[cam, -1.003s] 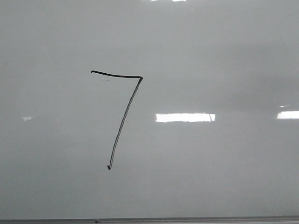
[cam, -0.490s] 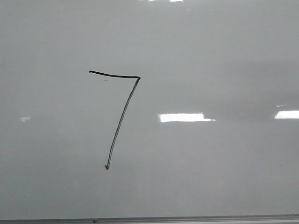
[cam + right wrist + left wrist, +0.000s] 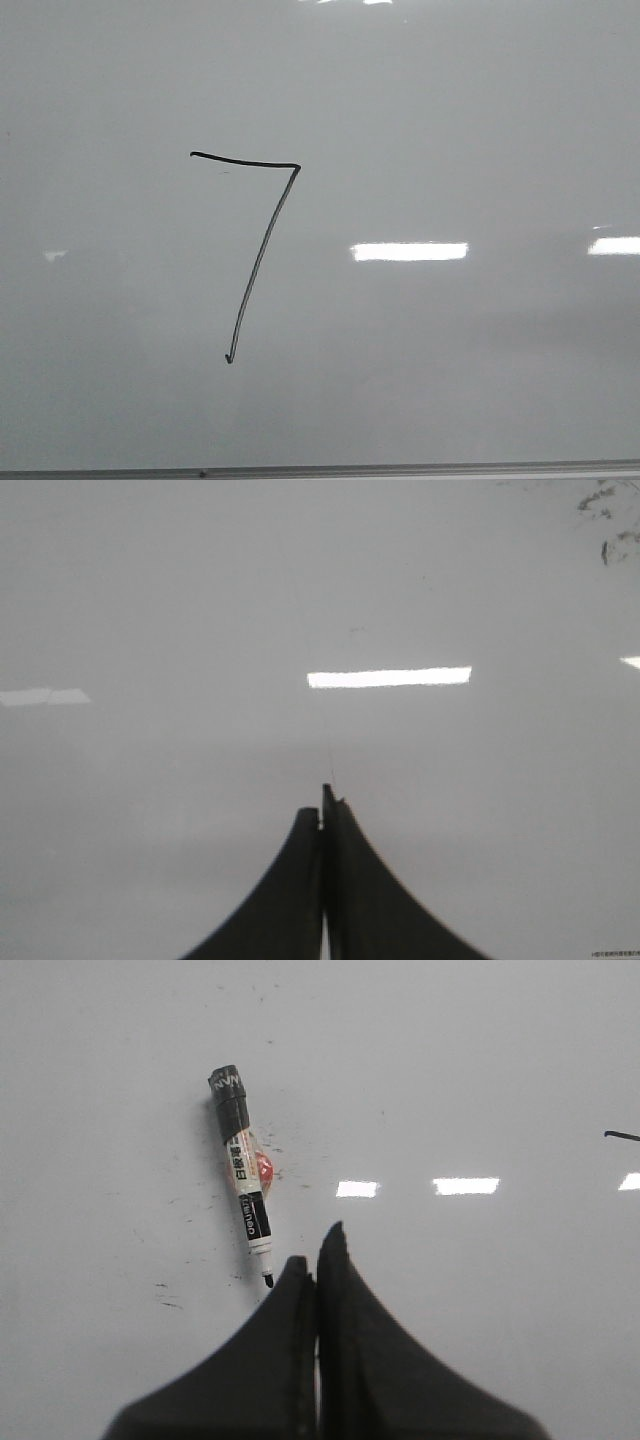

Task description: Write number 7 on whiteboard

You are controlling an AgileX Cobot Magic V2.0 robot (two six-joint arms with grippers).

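One thin black hand-drawn number 7 (image 3: pixel 262 250) sits left of centre on the glossy pale whiteboard (image 3: pixel 480 120), one uncapped black marker pen (image 3: pixel 243 1172) lies free near its edge-side blank expanse, and both the left gripper (image 3: pixel 316 1260) and right gripper (image 3: pixel 322 815) are pressed closed, empty.

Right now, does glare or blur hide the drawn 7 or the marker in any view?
Front view: bright glare patches on the whiteboard sit beside the number 7, which stays crisp. Left wrist view: the marker reads sharp, glare apart from it. Right wrist view: only glare, soft focus.
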